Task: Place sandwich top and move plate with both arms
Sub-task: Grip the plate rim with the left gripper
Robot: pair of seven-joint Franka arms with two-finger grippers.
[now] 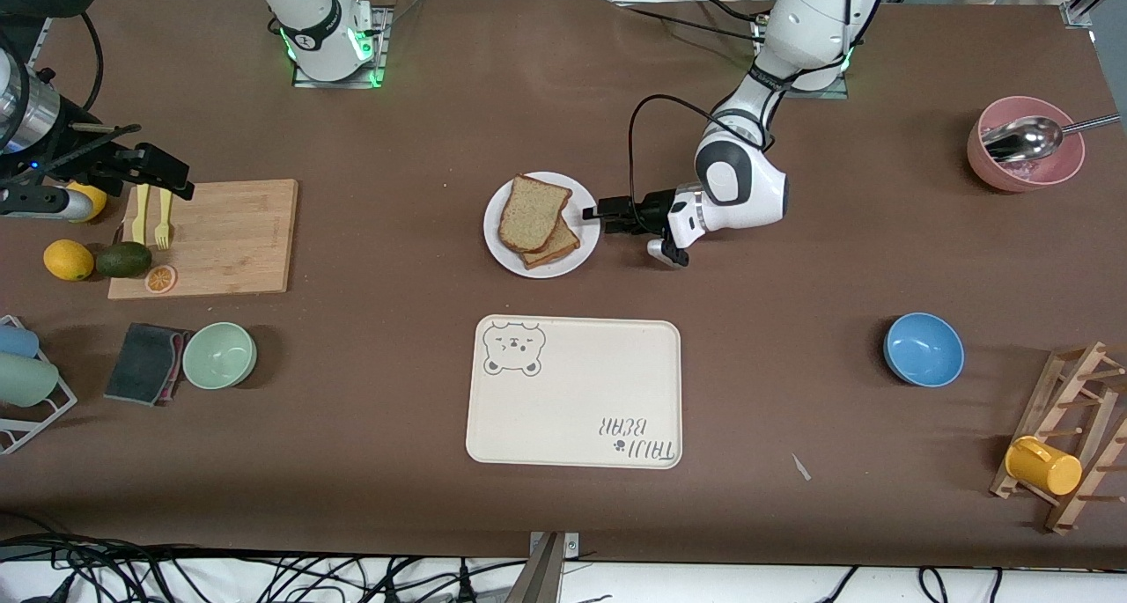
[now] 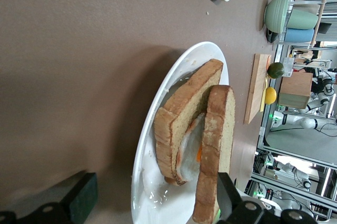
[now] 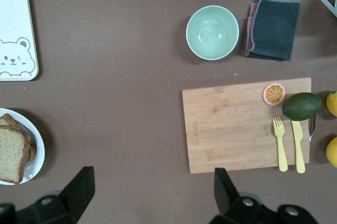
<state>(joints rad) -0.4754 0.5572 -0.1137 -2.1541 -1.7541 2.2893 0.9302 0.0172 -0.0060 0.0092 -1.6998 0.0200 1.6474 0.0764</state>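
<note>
The white plate [image 1: 503, 249] sits mid-table and carries a sandwich. The sandwich top [image 1: 532, 212], a pale greyish-tan slice with a dark crust, lies askew on a smaller golden slice [image 1: 561, 247]. In the left wrist view the top [image 2: 216, 139] leans on a white and orange filling above the lower slice [image 2: 181, 113]. My left gripper [image 1: 606, 215] lies low at the plate's edge toward the left arm's end, open, and the plate rim [image 2: 152, 145] is between its fingers [image 2: 79, 200]. My right gripper [image 1: 167, 173] hangs open and empty high over the cutting board's end.
A beige bear-print tray [image 1: 572, 392] lies nearer the camera than the plate. The cutting board [image 1: 220, 238] holds cutlery, an avocado and an orange slice. A green bowl [image 1: 219, 355] and cloth, a blue bowl [image 1: 923, 349], a pink bowl [image 1: 1026, 143] and a mug rack [image 1: 1070, 444] are further out.
</note>
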